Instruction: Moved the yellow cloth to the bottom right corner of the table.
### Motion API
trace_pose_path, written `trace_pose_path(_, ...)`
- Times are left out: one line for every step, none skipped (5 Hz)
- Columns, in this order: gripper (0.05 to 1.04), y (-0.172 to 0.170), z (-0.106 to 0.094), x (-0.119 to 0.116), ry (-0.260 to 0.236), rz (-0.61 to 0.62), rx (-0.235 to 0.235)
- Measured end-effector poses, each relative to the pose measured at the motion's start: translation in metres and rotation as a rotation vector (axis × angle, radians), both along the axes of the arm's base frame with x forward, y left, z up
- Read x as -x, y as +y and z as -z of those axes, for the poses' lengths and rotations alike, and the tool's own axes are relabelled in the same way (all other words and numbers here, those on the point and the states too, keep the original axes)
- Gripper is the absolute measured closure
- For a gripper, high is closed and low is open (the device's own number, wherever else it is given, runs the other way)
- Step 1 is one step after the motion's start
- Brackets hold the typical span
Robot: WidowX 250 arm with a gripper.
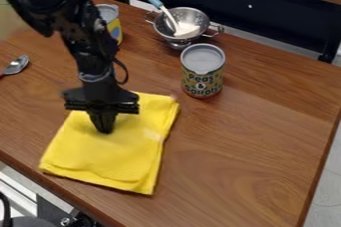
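Observation:
My gripper point(105, 130) points down over the upper middle of the yellow cloth point(113, 156), its two fingers together. The tips are at or just above the fabric; whether any cloth is pinched between them I cannot tell. Folded and lying mostly flat, the cloth covers the left-centre of the wooden table point(246, 156), with its lower left corner close to the front edge. Part of its upper edge is hidden behind the gripper.
A vegetable can point(202, 71) stands up and right of the cloth. Behind it is a metal colander point(184, 24) holding a blue-handled utensil point(156, 3). Another can point(112, 22) stands behind the arm, and a spoon point(16, 65) lies at the left edge.

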State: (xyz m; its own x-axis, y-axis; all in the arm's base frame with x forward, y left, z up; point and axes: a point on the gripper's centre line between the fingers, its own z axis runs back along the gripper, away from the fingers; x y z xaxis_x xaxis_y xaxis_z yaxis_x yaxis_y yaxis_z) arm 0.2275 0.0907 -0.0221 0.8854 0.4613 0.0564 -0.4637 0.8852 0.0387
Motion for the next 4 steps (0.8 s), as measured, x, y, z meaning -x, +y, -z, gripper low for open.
trace_pose_path(1.03, -0.017, 0.001, 0.0, 0.011, -0.15, 0.002)
trace_pose_path(1.03, -0.029, -0.002, 0.0, 0.036, -0.397, 0.031)
trace_pose_path(1.031, -0.036, -0.004, -0.007, 0.065, -0.645, 0.042)
trace_pose_path(1.03, -0.042, -0.005, -0.002, 0.099, -0.834, 0.024)
